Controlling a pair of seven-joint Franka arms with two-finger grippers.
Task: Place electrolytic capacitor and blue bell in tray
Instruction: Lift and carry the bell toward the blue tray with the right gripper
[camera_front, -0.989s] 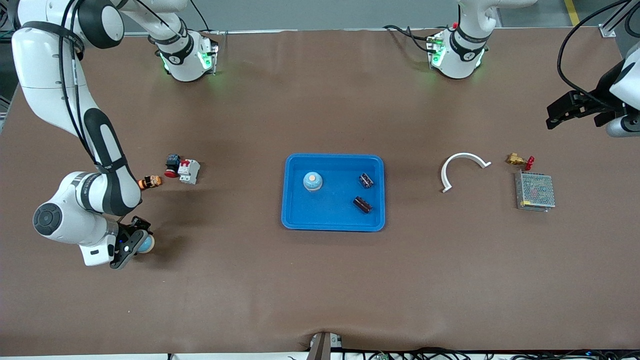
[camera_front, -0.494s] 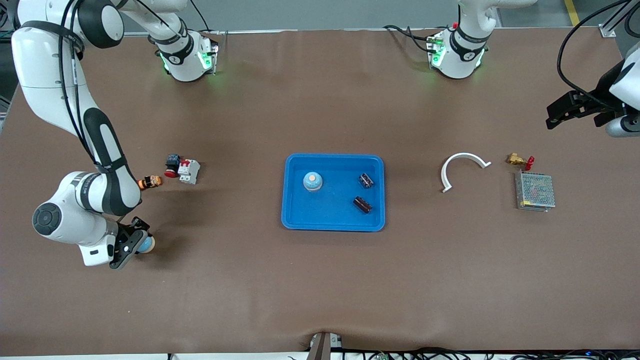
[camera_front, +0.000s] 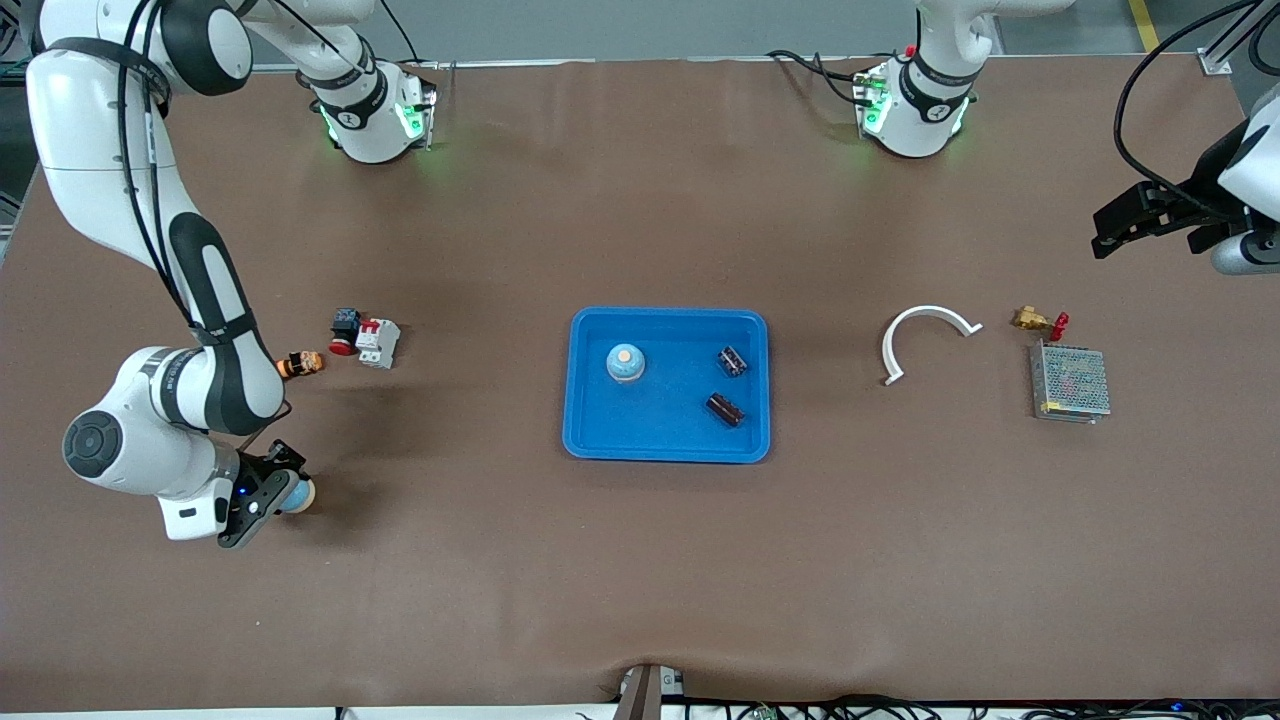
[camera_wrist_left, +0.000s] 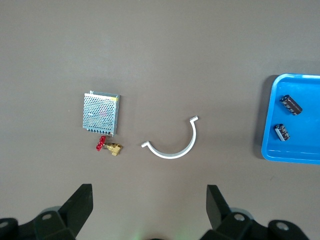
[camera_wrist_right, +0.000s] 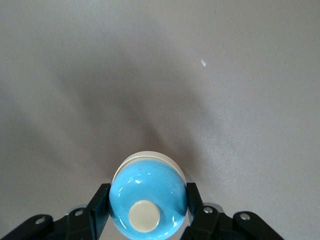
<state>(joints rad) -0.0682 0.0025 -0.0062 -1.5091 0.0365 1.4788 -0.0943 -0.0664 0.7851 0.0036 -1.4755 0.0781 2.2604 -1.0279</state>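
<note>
Right gripper (camera_wrist_right: 148, 212) clamps blue bell (camera_wrist_right: 148, 192), apparently lifted.

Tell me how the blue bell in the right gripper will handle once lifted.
The blue bell looks rigid and glossy, so it may slip between the right gripper fingers. Its rounded dome gives little flat surface to hold. Set down tilted, it would probably roll.

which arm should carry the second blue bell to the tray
Right. The right gripper is already shut on the blue bell; the left gripper waits open over the table's other end, away from the tray.

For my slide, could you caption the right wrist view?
Right claw shut on a blue bell above the brown table.
</note>
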